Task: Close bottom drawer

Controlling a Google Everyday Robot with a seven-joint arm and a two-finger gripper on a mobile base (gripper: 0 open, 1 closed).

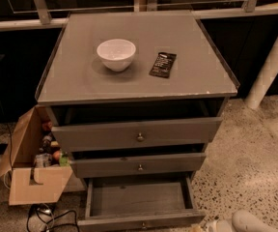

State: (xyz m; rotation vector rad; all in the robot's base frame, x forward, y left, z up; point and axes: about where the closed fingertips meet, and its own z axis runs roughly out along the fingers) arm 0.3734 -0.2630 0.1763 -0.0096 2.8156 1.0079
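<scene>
The grey cabinet [129, 81] has three drawers. The bottom drawer [139, 199] is pulled far out and shows an empty wooden inside. Its slim front panel lies at the picture's lower edge, with a small brass knob [143, 224]. The middle drawer [139, 166] and the top drawer [136, 133] each stand a little way out. My arm [243, 222] shows as a pale rounded shape at the bottom right corner, with the gripper's fingertips just in view at the bottom edge. It is low over the floor, to the right of the bottom drawer's front and apart from it.
A white bowl [116, 54] and a dark flat packet [162, 65] lie on the cabinet top. An open cardboard box [33, 178] with bottles stands left of the cabinet, with cables [47, 216] on the floor. A white post [271, 62] stands at the right on speckled floor.
</scene>
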